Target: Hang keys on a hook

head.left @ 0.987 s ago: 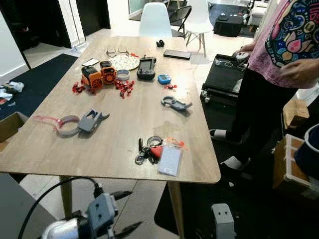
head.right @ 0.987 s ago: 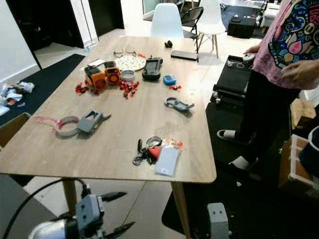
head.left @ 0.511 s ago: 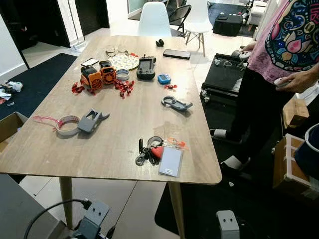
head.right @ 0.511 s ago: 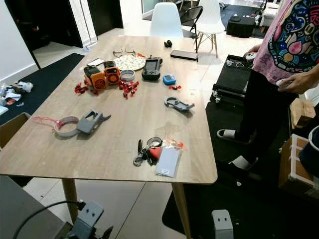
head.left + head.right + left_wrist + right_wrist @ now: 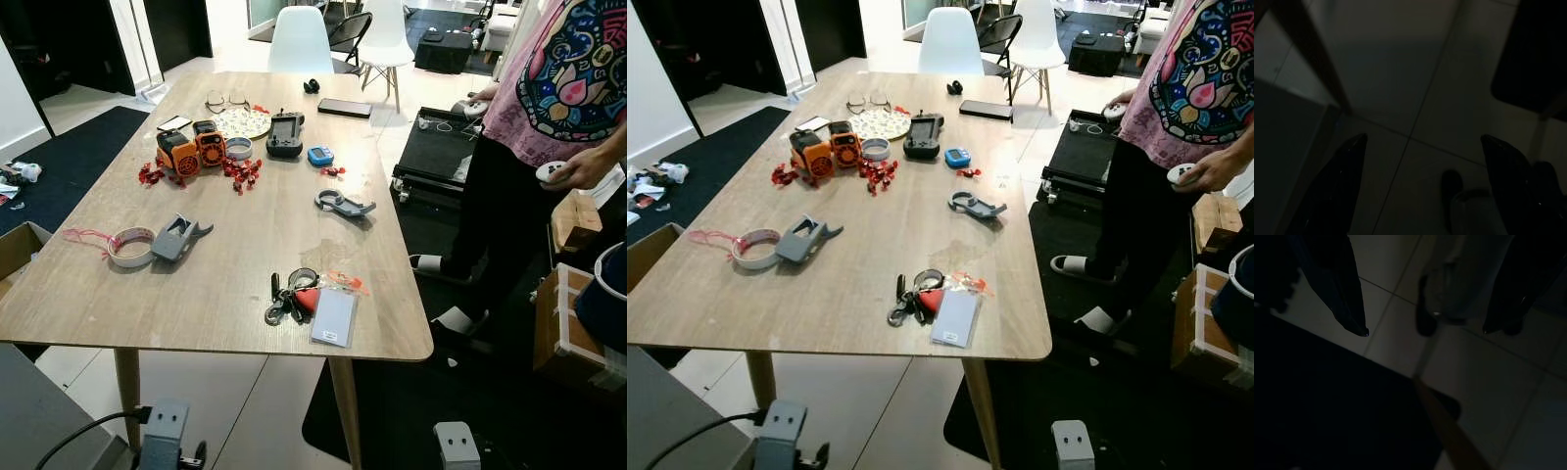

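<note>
Keys are listed ungrasped near the table front edge beside a card, no hook being discerned, both grippers, left and right, hung spread over floor, all steps outstanding.

- The long wooden worktop is pale oak with a fine grain.
- The bunch of dark metal keys carries a red tag, beside a pale grey-blue card.
- Two boxy orange gadgets have black faces, with small red clips strewn around them.
- The round plate is cream, speckled with coloured dots.
- The person's pink shirt bears a bright multicoloured print outlined in dark blue.
- The rug is dark navy; the two moulded chairs are white.
</note>
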You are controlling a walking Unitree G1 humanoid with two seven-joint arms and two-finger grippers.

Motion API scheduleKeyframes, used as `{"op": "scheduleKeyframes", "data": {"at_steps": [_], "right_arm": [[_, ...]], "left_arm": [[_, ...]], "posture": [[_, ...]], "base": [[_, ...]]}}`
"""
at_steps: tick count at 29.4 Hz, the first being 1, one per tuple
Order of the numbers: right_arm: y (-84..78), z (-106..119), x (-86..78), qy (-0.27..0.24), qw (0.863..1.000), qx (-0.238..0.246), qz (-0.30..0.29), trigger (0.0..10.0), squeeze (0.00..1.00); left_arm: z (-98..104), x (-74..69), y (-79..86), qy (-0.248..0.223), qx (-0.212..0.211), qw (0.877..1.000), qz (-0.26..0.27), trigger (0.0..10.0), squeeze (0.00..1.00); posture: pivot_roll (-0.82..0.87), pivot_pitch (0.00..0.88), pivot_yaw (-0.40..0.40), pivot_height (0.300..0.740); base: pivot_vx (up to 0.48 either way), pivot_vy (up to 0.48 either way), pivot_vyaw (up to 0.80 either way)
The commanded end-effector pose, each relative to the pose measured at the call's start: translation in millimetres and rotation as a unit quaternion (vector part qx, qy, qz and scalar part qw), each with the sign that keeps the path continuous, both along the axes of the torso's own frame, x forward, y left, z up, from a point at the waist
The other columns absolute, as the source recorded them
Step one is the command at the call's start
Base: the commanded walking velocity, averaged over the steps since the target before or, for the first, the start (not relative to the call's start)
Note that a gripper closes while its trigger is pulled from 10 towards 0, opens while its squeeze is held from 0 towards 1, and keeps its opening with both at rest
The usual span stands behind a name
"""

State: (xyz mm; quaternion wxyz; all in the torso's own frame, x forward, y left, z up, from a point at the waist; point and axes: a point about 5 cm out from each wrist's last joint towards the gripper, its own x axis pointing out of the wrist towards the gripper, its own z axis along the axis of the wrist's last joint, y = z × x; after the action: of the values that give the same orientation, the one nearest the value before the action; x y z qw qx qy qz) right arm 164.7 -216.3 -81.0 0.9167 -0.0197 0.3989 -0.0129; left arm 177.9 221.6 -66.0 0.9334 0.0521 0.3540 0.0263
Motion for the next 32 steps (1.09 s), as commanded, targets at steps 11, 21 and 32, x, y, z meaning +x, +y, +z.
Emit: {"op": "scheduleKeyframes", "data": {"at_steps": [11, 21, 32], "right_arm": [[-116.1, 63.6, 22.7, -0.147, 0.950, -0.175, -0.211, 10.0, 0.00], [-135.6, 154.3, 91.5, -0.379, 0.881, -0.162, -0.233, 10.0, 0.00], [-70.5, 235.3, 167.1, -0.538, 0.839, -0.023, -0.073, 10.0, 0.00]], "left_arm": [[-9.7, -8.2, -9.4, 0.023, -0.013, 1.000, -0.009, 10.0, 0.00], [-13.3, -11.0, -8.4, 0.040, -0.011, 0.999, -0.008, 10.0, 0.00], [-16.1, -16.2, -5.9, 0.053, -0.010, 0.998, -0.007, 10.0, 0.00]], "posture": [[0.01, 0.050, -0.010, 0.740], [0.01, 0.055, -0.011, 0.740], [0.01, 0.058, -0.017, 0.740]], "base": [[0.000, 0.000, 0.00], [0.000, 0.000, 0.00], [0.000, 0.000, 0.00]]}}
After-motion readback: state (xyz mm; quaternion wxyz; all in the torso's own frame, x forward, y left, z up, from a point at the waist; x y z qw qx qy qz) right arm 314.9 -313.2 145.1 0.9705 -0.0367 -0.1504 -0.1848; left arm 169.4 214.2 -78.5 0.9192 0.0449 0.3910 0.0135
